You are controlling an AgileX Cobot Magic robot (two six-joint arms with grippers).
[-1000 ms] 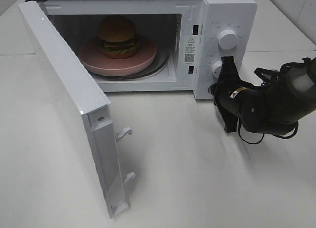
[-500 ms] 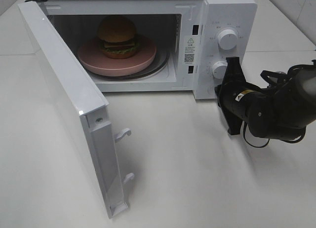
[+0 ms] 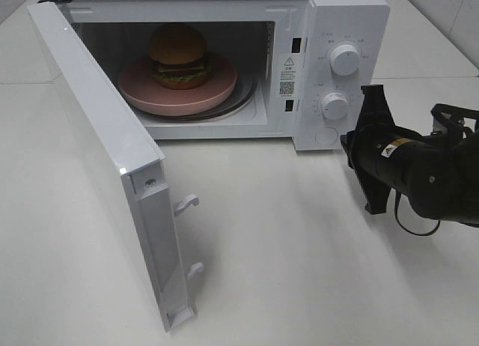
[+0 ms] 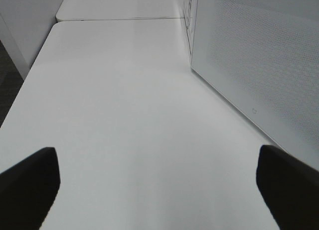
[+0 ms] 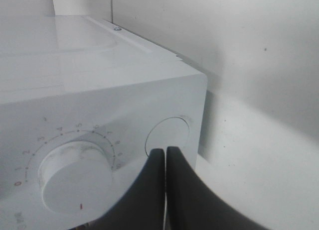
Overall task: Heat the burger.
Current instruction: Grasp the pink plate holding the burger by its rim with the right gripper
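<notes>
Burger [image 3: 178, 55]: on pink plate [image 3: 221, 85], inside microwave [image 3: 352, 16] cavity, centred on the turntable; loaded for heating.
Door [image 3: 97, 136]: swung wide open, so no heating possible yet; closing it looks like the next step.
R gripper [image 3: 349, 142]: jaws together, holding nothing. Tip sits just off the round button [image 5: 167, 135], near lower knob [image 3: 334, 105], not touching. Shut jaws make one blunt poker, prob. for button/knob work.
L gripper [image 4: 154, 190]: jaws wide apart, empty, high over tabletop [image 4: 124, 90] beside the door's outer face; prob. parked to push door shut.
Vs 1 s ago: R arm has backed off rightward from control panel; knob and button now uncovered. Burger, plate, door unchanged.
</notes>
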